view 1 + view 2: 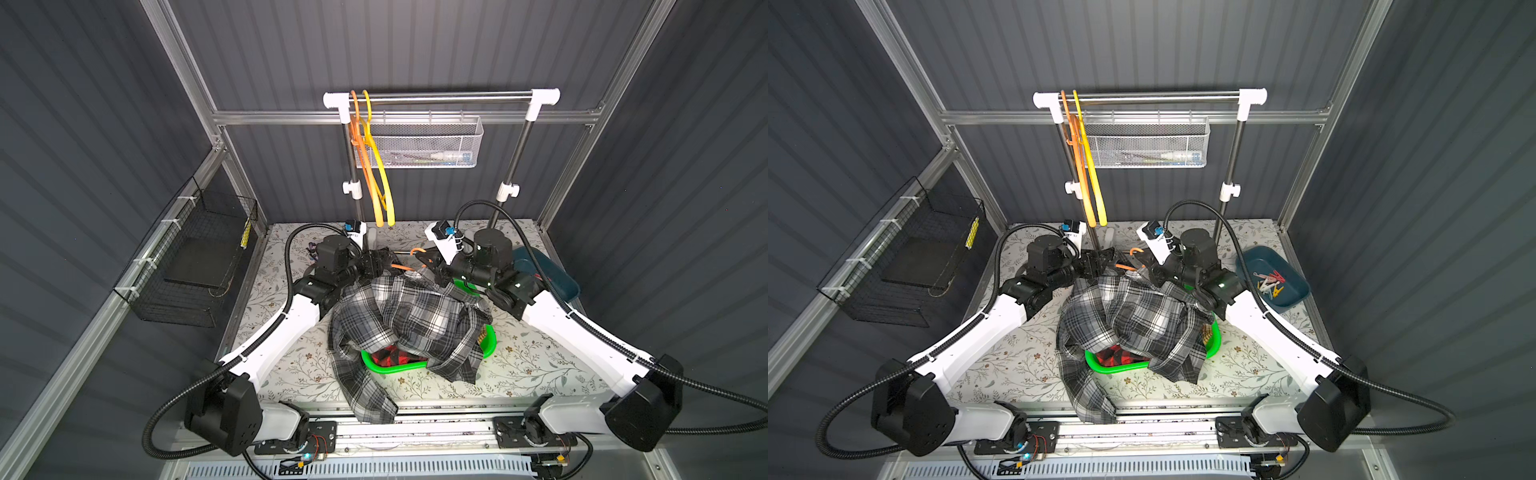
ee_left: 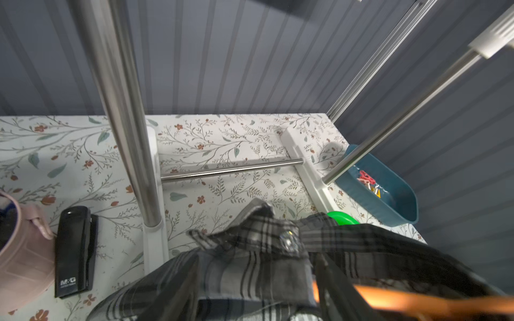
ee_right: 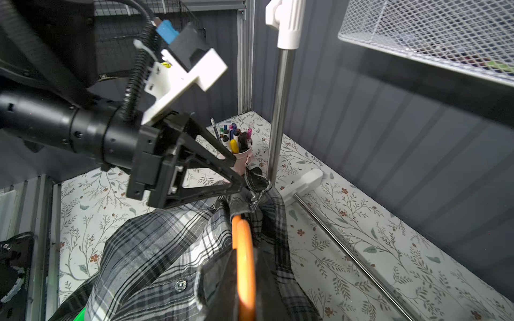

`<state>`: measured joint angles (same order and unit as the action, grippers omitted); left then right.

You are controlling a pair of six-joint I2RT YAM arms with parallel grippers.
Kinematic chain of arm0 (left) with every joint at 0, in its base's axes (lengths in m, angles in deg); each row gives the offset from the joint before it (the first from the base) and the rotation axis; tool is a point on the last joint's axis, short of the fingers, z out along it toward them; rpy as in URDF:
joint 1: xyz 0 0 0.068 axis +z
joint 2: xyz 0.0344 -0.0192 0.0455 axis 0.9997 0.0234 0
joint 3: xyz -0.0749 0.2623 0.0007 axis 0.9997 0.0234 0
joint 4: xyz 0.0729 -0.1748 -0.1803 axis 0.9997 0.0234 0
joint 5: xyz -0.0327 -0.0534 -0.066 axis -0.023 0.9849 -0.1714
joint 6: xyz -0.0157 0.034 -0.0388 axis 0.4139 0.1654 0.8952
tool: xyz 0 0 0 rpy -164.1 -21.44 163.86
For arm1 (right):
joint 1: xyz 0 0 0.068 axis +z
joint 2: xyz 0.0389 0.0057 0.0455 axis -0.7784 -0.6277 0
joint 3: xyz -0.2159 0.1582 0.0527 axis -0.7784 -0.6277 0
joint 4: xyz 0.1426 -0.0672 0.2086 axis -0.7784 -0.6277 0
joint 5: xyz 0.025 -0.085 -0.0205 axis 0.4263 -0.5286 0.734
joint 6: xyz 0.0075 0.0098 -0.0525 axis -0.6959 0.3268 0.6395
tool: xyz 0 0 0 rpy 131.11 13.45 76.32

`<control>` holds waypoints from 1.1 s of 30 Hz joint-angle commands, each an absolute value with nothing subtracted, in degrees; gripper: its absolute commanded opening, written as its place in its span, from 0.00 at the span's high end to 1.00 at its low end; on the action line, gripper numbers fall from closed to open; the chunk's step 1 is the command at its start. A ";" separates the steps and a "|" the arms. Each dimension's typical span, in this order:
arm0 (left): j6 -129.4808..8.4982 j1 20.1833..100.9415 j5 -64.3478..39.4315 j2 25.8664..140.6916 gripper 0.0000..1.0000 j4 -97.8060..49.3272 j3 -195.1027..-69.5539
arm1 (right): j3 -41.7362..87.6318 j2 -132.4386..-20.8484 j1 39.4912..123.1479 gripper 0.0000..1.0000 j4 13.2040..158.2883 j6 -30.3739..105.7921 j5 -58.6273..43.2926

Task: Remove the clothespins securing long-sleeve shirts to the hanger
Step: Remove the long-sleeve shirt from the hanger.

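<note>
You have the left gripper (image 3: 239, 175) parted at the collar of one grey-black-white plaid shirt (image 1: 399, 316), the right gripper (image 3: 244, 283) clenched on one orange plastic hanger (image 3: 242, 230), and loose plastic clothespins (image 1: 1271, 284), too small to count, in one teal plastic tray (image 1: 1260, 257).

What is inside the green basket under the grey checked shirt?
A bit of red-and-black cloth peeks out of the green basket. A bit of yellowish-brown patterned cloth shows at its right end. The grey checked shirt covers the rest, so anything else is hidden.
</note>
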<state>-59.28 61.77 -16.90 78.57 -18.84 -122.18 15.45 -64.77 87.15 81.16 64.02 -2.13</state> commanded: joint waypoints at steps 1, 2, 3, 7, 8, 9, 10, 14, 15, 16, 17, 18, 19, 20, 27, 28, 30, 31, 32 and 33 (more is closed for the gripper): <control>-59.27 62.12 -14.56 79.27 0.35 -19.38 -124.53 | 14.58 -63.40 89.05 1.00 79.55 67.03 -5.93; -59.17 62.12 -13.97 79.57 0.35 -19.22 -124.54 | 14.35 -63.20 89.40 1.00 79.64 67.24 -6.42; -59.00 62.12 -13.59 79.89 0.36 -19.26 -124.43 | 14.18 -63.17 89.75 1.00 79.62 67.46 -6.69; -58.25 62.12 -11.67 80.88 0.36 -19.20 -124.00 | 14.15 -63.18 90.75 1.00 79.35 68.10 -7.53; -57.92 62.12 -10.84 81.18 0.37 -19.33 -123.93 | 14.20 -63.27 90.93 1.00 79.39 68.19 -7.70; -57.57 62.12 -10.09 81.41 0.37 -19.66 -123.90 | 14.07 -63.27 91.10 1.00 79.39 68.38 -7.94; -57.21 62.12 -9.45 81.65 0.38 -19.87 -123.89 | 14.09 -63.36 91.26 1.00 79.42 68.55 -8.12; -55.84 62.16 -7.20 82.27 0.39 -19.75 -124.17 | 14.20 -64.03 91.46 1.00 79.26 68.94 -9.42; -55.74 62.03 -6.54 82.04 0.39 -19.69 -124.25 | 14.13 -64.23 91.46 1.00 79.20 68.85 -9.44; -55.73 62.03 -6.28 81.70 0.39 -19.69 -124.25 | 14.11 -64.33 91.46 1.00 79.19 68.76 -9.26; -55.82 62.03 -6.23 81.37 0.39 -19.70 -124.12 | 14.06 -64.46 91.51 1.00 79.38 68.51 -9.03; -55.83 62.05 -6.23 81.07 0.39 -19.70 -124.12 | 13.91 -64.48 91.55 1.00 79.60 68.36 -8.76; -56.07 62.03 -6.23 80.98 0.39 -19.70 -124.00 | 13.86 -64.35 91.62 1.00 79.86 68.17 -8.45; -56.22 62.03 -6.23 81.06 0.39 -19.64 -123.93 | 13.80 -64.17 91.70 1.00 80.04 67.99 -8.26; -55.55 62.01 -2.71 84.24 0.49 -19.91 -124.16 | 14.10 -63.44 92.43 1.00 79.73 68.77 -8.06; -55.48 61.99 -2.60 84.47 0.51 -19.92 -124.26 | 14.05 -63.41 92.47 1.00 79.63 68.72 -8.14; -55.56 61.95 -2.55 84.67 0.58 -20.27 -124.26 | 14.00 -63.10 92.52 1.00 79.68 68.73 -8.10; -55.56 61.98 -2.56 84.72 0.63 -20.39 -124.26 | 13.91 -63.04 92.54 1.00 79.69 68.72 -8.11; -55.62 61.95 -2.41 84.67 0.69 -20.54 -124.26 | 13.86 -62.93 92.52 1.00 79.67 68.73 -8.07; -55.74 61.96 -2.33 84.72 0.73 -20.51 -124.25 | 13.76 -62.87 92.51 1.00 79.62 68.77 -8.19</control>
<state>-55.58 61.77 -3.89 84.53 -19.52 -122.58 14.29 -64.27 92.15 79.58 68.24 -8.16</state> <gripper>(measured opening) 0.297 0.089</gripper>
